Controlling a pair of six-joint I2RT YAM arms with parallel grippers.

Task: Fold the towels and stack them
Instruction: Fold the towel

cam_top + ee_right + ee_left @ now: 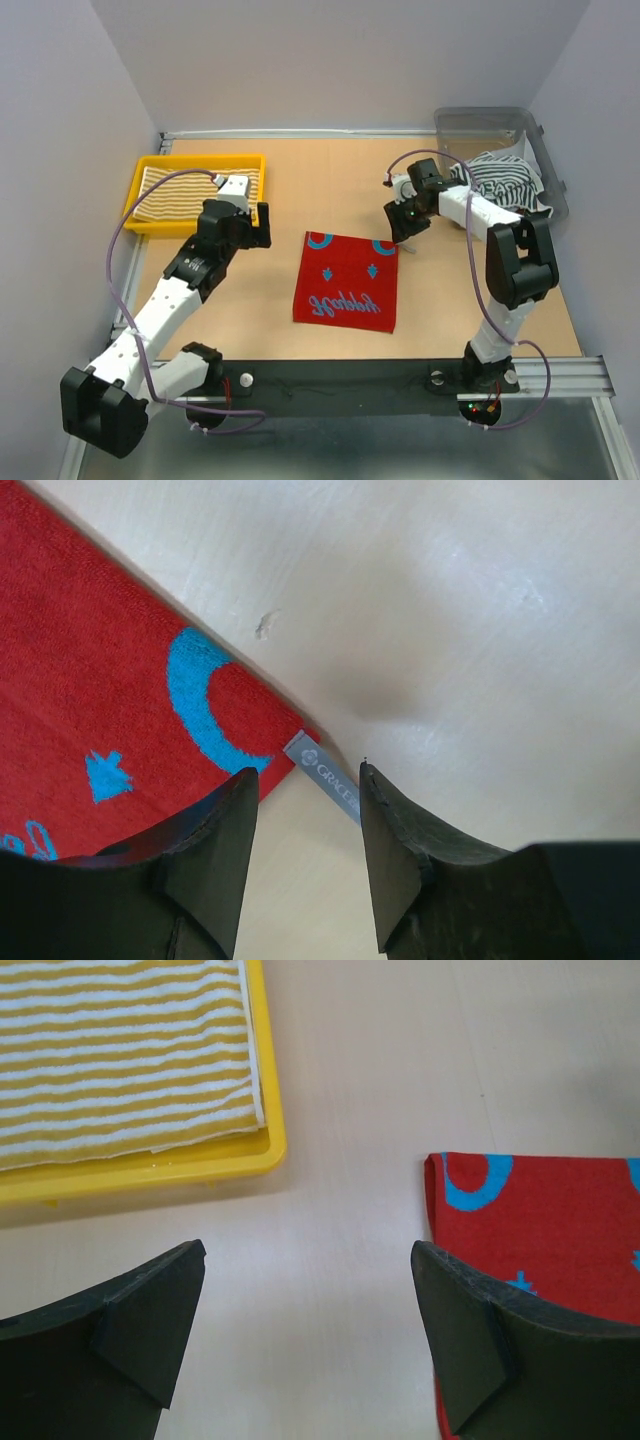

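Observation:
A red towel with blue patterns lies folded flat in the middle of the table. A yellow-cream striped towel lies in the yellow tray at the back left. A black-white striped towel sits in the clear bin at the back right. My left gripper is open, between the tray and the red towel's far left corner. My right gripper is open just over the red towel's far right corner, with its grey label between the fingers.
The tray's yellow rim lies just left of the left gripper. The table's side walls stand close on both sides. A black rail runs along the near edge.

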